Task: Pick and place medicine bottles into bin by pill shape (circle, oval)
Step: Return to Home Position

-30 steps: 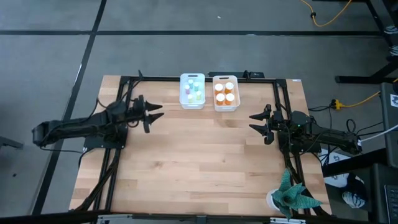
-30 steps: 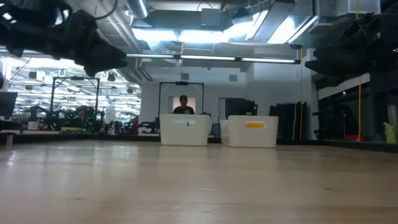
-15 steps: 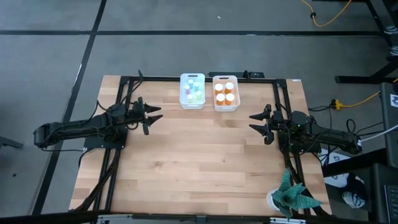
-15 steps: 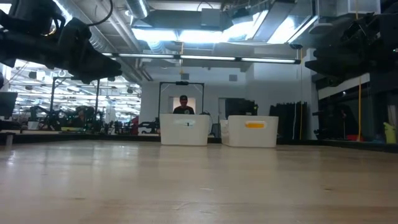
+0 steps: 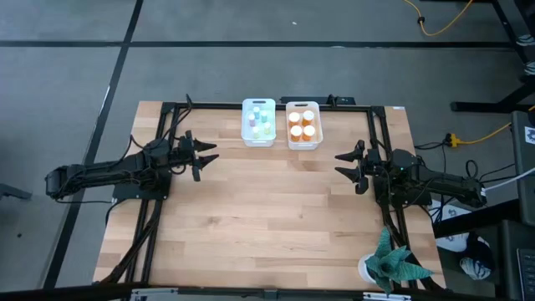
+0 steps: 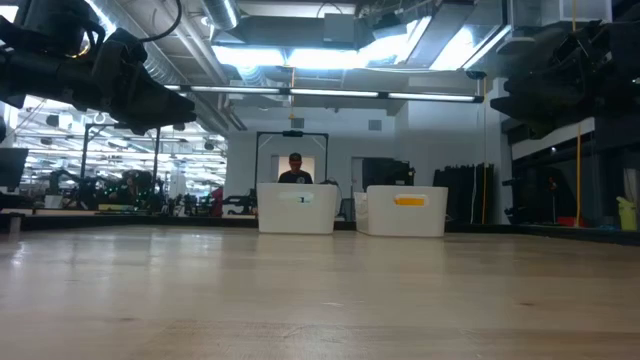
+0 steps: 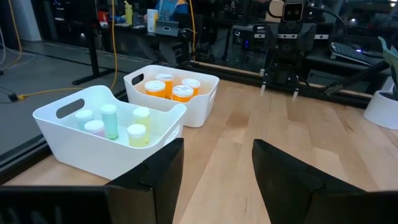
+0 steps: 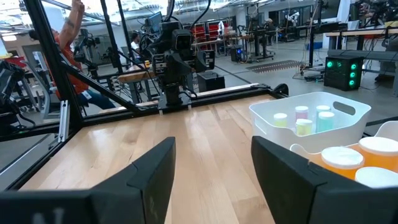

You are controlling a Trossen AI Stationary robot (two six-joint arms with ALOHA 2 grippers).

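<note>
Several small pastel bottles (image 5: 260, 123) stand in the left white bin (image 5: 246, 134), also seen in the left wrist view (image 7: 109, 121). Several orange bottles (image 5: 302, 124) with white caps stand in the right white bin (image 5: 290, 140), also seen in the left wrist view (image 7: 169, 87). My left gripper (image 5: 207, 152) is open and empty above the table's left side. My right gripper (image 5: 341, 164) is open and empty above the table's right side. No bottle lies on the table.
The two bins stand side by side at the table's far edge, seen in the low view (image 6: 298, 209) (image 6: 405, 211). A white pot with a green plant (image 5: 391, 263) stands at the near right corner. A person (image 6: 294, 170) stands beyond the table.
My left gripper has dipped a little, staying open and empty. The right arm has kept still.
</note>
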